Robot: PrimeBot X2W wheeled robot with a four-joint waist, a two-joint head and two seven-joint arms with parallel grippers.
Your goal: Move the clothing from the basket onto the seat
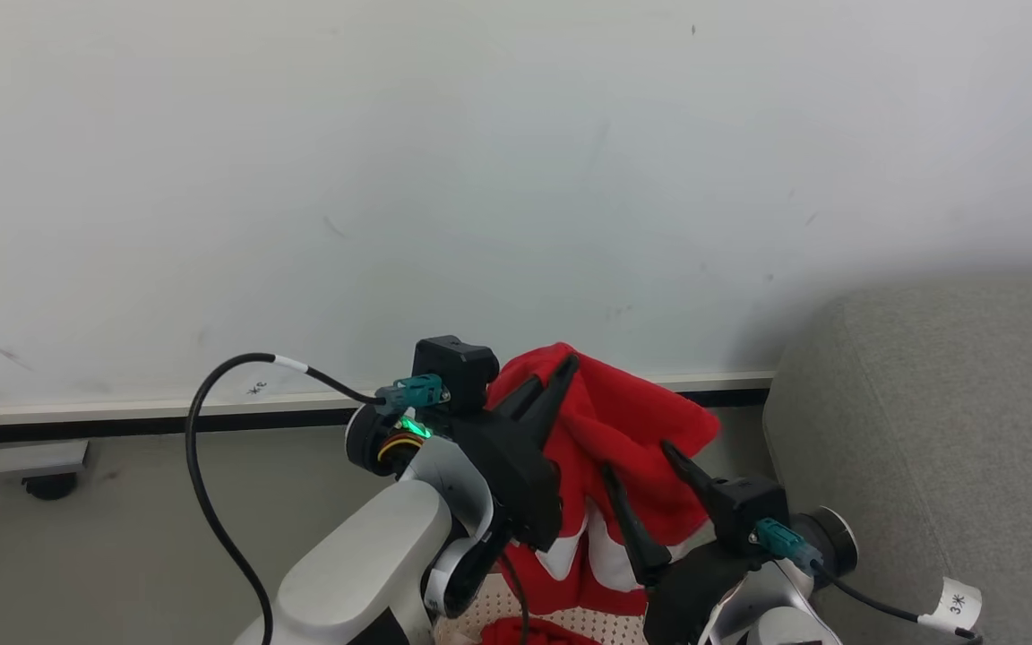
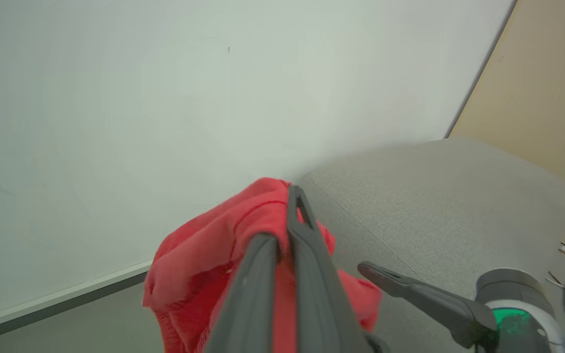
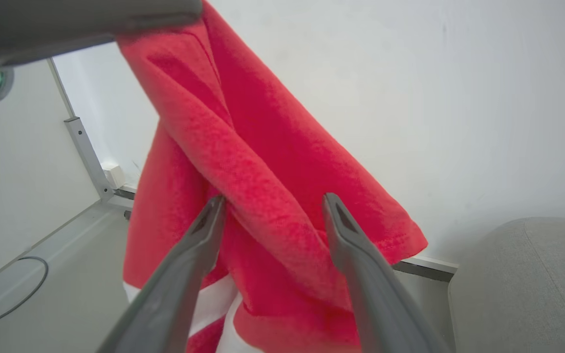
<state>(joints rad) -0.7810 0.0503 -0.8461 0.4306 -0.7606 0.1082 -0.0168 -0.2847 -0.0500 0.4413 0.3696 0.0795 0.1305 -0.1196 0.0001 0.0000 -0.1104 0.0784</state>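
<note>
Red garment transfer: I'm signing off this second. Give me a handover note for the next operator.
Left claw: shut on the soft red fabric garment with white panels, held up above the cream-white perforated plastic basket.
Right claw: open, fingers either side of a hanging fold, not clamped.
Large light-grey upholstered sofa: to the robot's right; the garment is not over it yet.
Done: one garment lifted out.
Left: carry it right onto the sofa and release. More red fabric lies in the basket.

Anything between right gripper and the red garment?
Nothing: a fold of the soft red fabric garment hangs between the open right gripper's fingers, right wrist view.
</note>
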